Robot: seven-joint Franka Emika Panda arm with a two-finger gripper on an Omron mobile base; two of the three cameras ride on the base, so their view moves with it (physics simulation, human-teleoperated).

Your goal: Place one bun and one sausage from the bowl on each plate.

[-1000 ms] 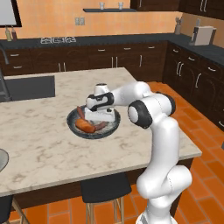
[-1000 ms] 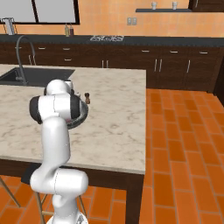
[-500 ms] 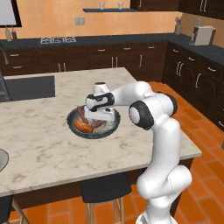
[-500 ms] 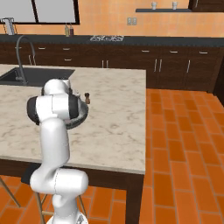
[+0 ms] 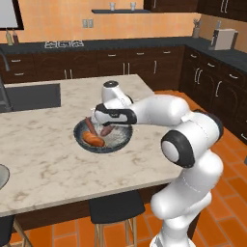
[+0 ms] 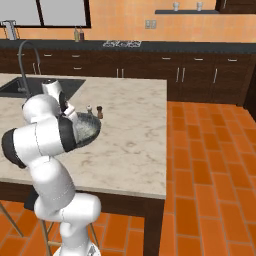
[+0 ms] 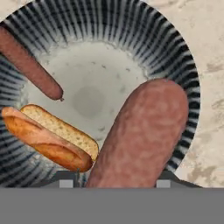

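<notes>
The dark blue-grey bowl (image 5: 77, 135) (image 6: 90, 129) (image 7: 175, 43) sits mid-island. In it lie a bun (image 5: 93, 140) (image 7: 52, 135) and a thin sausage (image 5: 90, 124) (image 7: 28, 65). My gripper (image 5: 108, 126) (image 7: 114, 183) is above the bowl and is shut on a second sausage (image 5: 107, 130) (image 7: 144, 131), which fills the gap between the fingertips and points toward the bowl's rim. A pale grey plate (image 5: 2, 176) peeks in at the island's front left edge.
A sink (image 5: 29, 96) with a faucet (image 6: 22, 55) is set into the island's left part. Two small shakers (image 6: 95, 110) stand just beyond the bowl. A dark stool (image 5: 116, 207) is tucked under the front edge.
The jaws have gone from wide open to shut on the sausage from the bowl. The arm has clearly moved.
</notes>
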